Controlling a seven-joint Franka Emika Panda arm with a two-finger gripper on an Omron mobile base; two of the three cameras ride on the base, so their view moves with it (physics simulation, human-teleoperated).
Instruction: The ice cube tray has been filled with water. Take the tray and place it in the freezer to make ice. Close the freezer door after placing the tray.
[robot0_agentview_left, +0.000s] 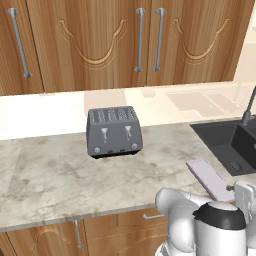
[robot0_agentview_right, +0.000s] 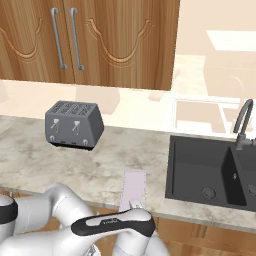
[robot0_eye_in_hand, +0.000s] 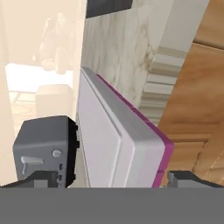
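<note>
1. Nearest: the two-finger gripper (robot0_eye_in_hand: 114, 177), dark tips at the bottom edge of the hand view, one each side of the tray's near end. Jaws spread wide, nothing pinched yet.
2. Thin long pale lilac-white ice cube tray with magenta-pink underside edge (robot0_eye_in_hand: 114, 131) lies flat on the beige marbled stone counter (robot0_agentview_left: 70, 170) near its front edge, lower right in left base view, low centre in right base view (robot0_agentview_right: 133, 189). Near end overhangs or meets the edge; can't tell which.
3. Step in hand, prob.: lining up for the grasp, w/ fridge work all still to do. Next calls for easing fwd a bit, then closing across the tray's thickness and lifting level so water stays in.
4. Farther: dark grey four-slot toaster (robot0_agentview_left: 114, 131), well apart from tray; black sink basin (robot0_agentview_right: 210, 172) at right.
5. Farthest: wood wall cabinets (robot0_agentview_left: 105, 40).
6. Views differ: hand view gives the pink edge and tip positions; base views give the layout, arm body covering tray's near end.
</note>
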